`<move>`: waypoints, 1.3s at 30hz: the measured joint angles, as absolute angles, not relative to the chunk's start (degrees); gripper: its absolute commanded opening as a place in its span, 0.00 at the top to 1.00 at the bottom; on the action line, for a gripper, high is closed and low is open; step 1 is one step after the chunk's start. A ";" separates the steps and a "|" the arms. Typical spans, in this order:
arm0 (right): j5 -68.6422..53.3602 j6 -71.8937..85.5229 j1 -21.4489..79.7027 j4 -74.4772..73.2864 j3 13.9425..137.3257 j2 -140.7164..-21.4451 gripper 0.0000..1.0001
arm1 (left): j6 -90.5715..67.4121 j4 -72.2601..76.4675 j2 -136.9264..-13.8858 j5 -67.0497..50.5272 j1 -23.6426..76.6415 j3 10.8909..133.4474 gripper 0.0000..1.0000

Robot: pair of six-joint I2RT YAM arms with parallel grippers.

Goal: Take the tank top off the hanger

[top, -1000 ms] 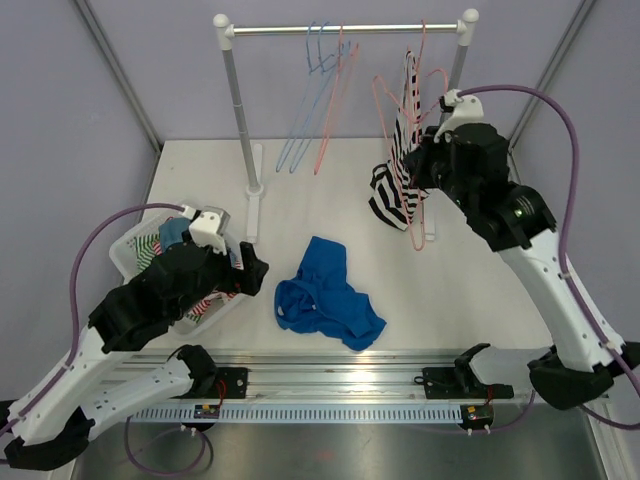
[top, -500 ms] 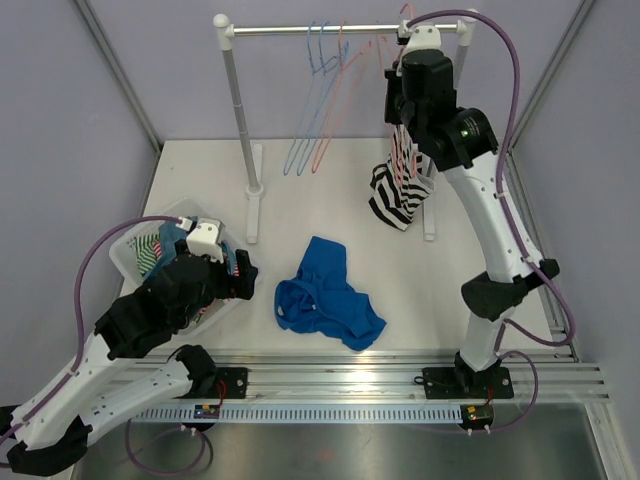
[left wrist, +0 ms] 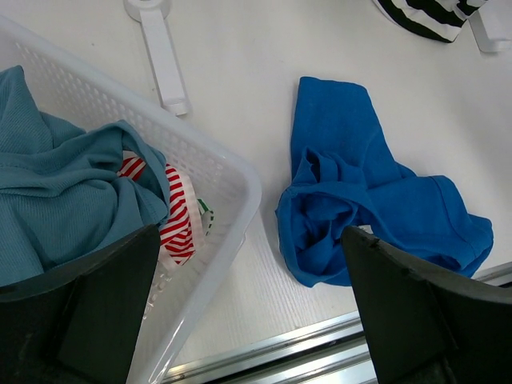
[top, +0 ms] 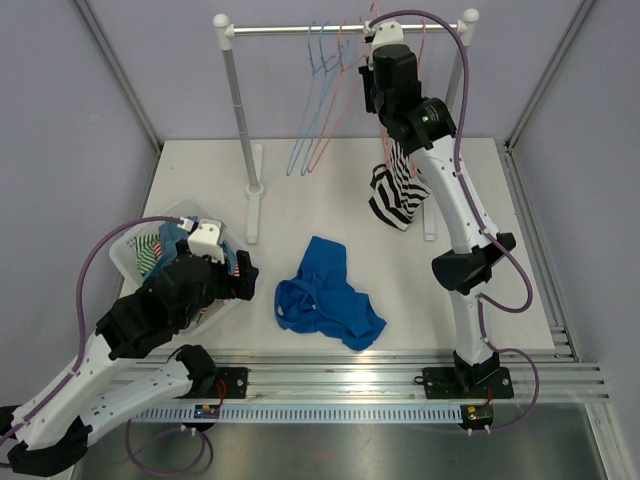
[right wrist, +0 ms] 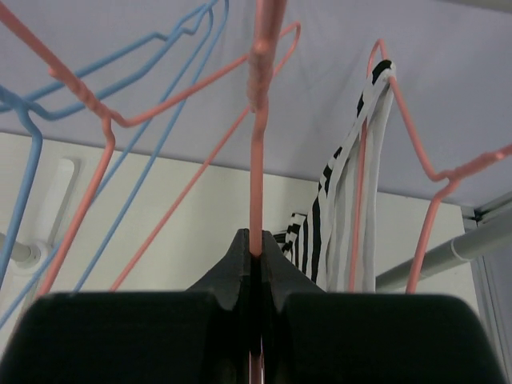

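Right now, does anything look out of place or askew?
Yes. The striped tank top sags off its pink hanger, lower end bunched on the table. A blue garment lies crumpled on the table outside the basket.

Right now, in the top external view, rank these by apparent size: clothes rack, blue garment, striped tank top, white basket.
1. clothes rack
2. blue garment
3. striped tank top, partly hidden
Unranked: white basket, since most of it is covered.

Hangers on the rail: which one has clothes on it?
The pink hanger farthest right in the right wrist view: the black-and-white striped top hangs on it. The blue hangers and the middle pink hanger, pinched by the right gripper, are bare.
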State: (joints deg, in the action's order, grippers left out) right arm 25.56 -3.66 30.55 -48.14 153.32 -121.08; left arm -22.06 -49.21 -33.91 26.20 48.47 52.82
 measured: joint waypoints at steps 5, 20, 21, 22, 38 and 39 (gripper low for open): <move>23.70 -4.49 28.88 -45.36 155.02 -123.11 1.00 | -21.74 -48.99 -34.30 25.78 48.29 52.80 0.01; 22.83 -4.71 28.21 -44.82 151.57 -125.45 1.00 | -20.71 -47.37 -35.83 23.38 45.21 52.01 0.01; 22.85 -4.71 28.45 -44.69 151.22 -125.45 0.98 | -20.67 -47.22 -35.83 23.11 44.82 51.99 0.01; 22.85 -4.71 28.73 -44.40 151.02 -125.45 0.86 | -20.56 -46.96 -35.83 22.81 44.40 51.99 0.01; 20.43 -1.69 30.37 -43.79 136.92 -107.98 0.08 | -21.06 -45.06 -36.62 17.45 38.22 52.12 0.01; 20.32 -1.39 30.37 -43.40 135.66 -105.58 0.05 | -21.34 -44.95 -36.99 16.99 38.22 52.25 0.01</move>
State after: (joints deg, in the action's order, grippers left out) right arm 20.32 -1.39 30.37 -43.40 135.66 -105.58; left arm -21.34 -44.95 -36.99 16.99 38.22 52.25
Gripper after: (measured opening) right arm 0.871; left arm 0.988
